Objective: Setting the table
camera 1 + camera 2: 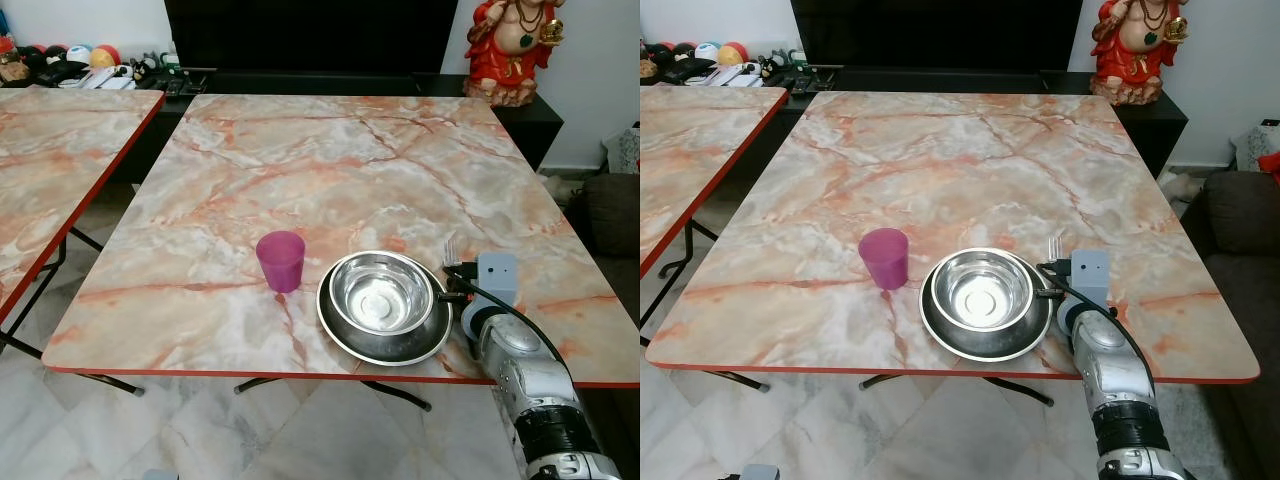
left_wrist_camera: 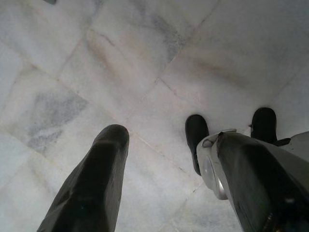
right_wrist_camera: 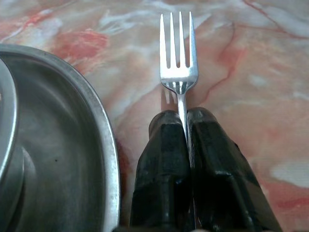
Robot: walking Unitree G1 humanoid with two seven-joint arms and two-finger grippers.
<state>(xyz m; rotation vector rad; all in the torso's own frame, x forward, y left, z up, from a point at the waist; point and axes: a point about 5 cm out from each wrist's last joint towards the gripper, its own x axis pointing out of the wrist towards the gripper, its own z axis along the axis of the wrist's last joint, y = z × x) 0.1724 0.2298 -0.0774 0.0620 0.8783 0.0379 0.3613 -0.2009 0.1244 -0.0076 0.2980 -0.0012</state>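
Marble-patterned in pink and grey with red edging, two tables stand here: the main table (image 1: 330, 170) ahead and a second table (image 1: 50, 160) at nine o'clock from it. One red seated statue (image 1: 515, 45) sits on the dark cabinet at one o'clock beyond the main table. Near the table's front edge lies one steel plate (image 1: 385, 345), and one steel bowl (image 1: 381, 291) rests inside it. One purple cup (image 1: 281, 260) stands upright at nine o'clock from the bowl, just beside the plate and apart from it. One fork (image 3: 178, 63) lies at three o'clock from the plate, close to its rim, tines pointing toward twelve.

The right gripper (image 3: 186, 118) has its two black fingers pressed together on the fork's handle, pinching it just behind the tines, low over the tabletop. The left gripper (image 2: 164, 145) hangs over the pale floor tiles with its fingers spread wide and nothing between them.
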